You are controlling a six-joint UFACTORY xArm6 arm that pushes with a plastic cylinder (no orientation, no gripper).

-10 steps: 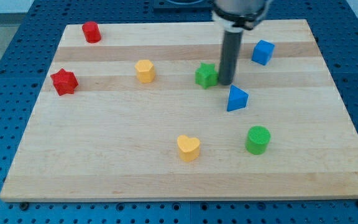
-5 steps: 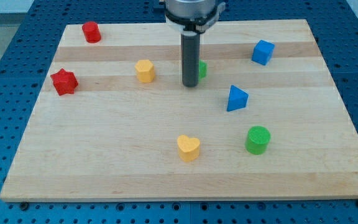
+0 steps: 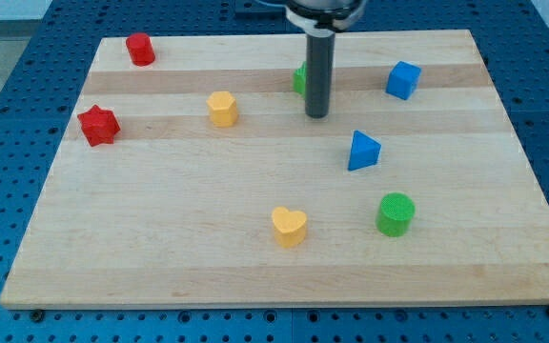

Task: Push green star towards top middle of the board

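Red star (image 3: 98, 125): it sits at the view's left edge of the counter (image 3: 160, 248), well apart from your work; ignore it.
Red block (image 3: 140, 48): it stands in the view's top left corner, its shape hard to make out, and is clear of any push line.
Yellow block (image 3: 222, 109): it lies left of your rod and below the star's row, so keep your strokes from drifting that way.
Yellow heart (image 3: 290, 227): it is near the view's bottom, out of play.
Green star (image 3: 299, 78): only a sliver shows, just left of the rod and mostly hidden behind it, in the upper band of the board near the middle; by my reading it needs little more than a short nudge upward.
My tip (image 3: 316, 116): it rests on the wood just below and slightly right of the star; whether it touches the star you cannot tell.
End effector: it is a plain rod with nothing to open or close, so it grips nothing.
Next stroke: you do best to settle directly beneath the star, then push straight toward the view's top, slowly, since an off-centre push will likely spin it sideways.
Blue triangular block (image 3: 362, 151): it lies right of and below the tip; swing clear of it when repositioning.
Green cylinder (image 3: 396, 213): lower right, no concern.
Blue cube (image 3: 403, 80): level with the star on the right; do not steer toward it.
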